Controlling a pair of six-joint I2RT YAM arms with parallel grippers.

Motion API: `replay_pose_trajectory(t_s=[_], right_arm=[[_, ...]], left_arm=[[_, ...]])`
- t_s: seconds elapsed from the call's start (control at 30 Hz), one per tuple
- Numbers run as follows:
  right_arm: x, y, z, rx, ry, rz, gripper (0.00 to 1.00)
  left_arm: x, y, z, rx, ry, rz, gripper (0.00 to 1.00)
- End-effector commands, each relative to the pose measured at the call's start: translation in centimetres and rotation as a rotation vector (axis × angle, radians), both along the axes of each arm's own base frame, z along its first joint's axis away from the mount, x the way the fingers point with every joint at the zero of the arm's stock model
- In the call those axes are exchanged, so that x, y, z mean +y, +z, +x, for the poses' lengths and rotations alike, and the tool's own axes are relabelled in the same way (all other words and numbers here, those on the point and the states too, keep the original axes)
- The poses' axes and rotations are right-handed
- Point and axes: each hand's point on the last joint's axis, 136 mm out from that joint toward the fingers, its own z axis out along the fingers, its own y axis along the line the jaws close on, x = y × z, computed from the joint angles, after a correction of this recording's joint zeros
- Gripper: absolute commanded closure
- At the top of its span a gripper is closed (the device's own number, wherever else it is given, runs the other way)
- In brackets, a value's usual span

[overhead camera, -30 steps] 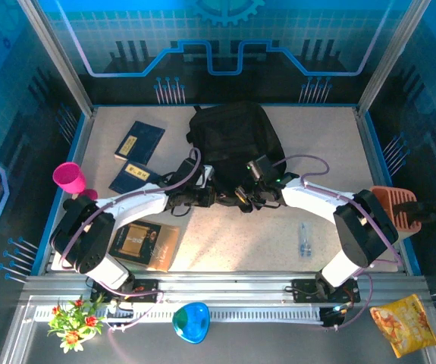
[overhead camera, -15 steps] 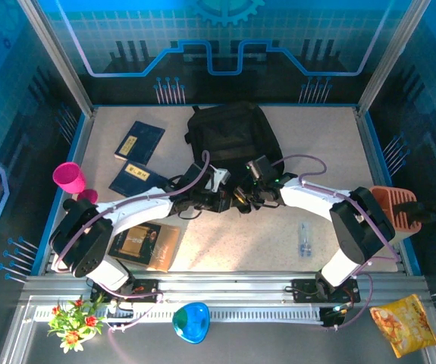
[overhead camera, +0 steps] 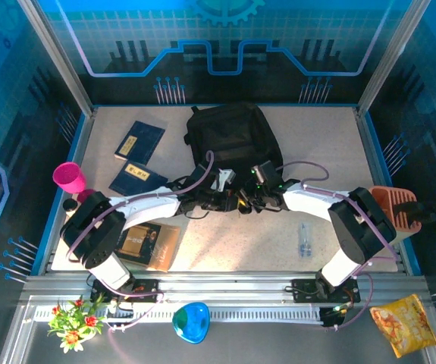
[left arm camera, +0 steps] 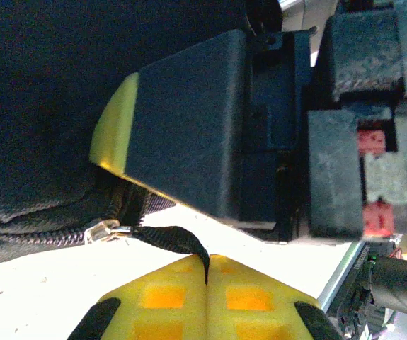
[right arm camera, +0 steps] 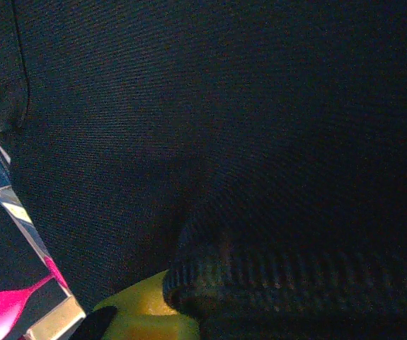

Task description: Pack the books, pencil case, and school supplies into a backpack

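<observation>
Soft, floppy backpack (overhead camera: 231, 136): left fingers (left arm camera: 164, 301) clench its thin zip pull (left arm camera: 171, 239), right fingers (right arm camera: 139, 312) pinch the stiffer seam (right arm camera: 274, 280), likely the firmest places to hold.

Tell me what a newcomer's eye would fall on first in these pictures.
The big black backpack lies far and central, and both arms meet at its near edge. The left gripper pinches the zipper pull; the right gripper clamps the fabric beside it. A bright pink cup stands off to the left.
</observation>
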Motion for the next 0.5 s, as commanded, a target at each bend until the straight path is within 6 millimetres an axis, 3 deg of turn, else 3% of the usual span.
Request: replay_pose_trajectory(t_s=[0.0,0.27,0.47], right_arm=[[-1.6,0.2,0.1,-0.002,-0.042,-0.022,0.92],[-3.3,-0.2,-0.5,0.026,-0.056,-0.09,0.93],[-3.9,0.0,-0.7,0.028,-0.06,-0.123,0.93]], left_arm=[[0.5,2.2,0.0,-0.033,-0.006,-0.055,1.0],[6.8,-1.5,1.6,-0.007,0.124,0.145,1.0],[8.5,-3.1,2.7,0.016,0.157,0.229,1.0]])
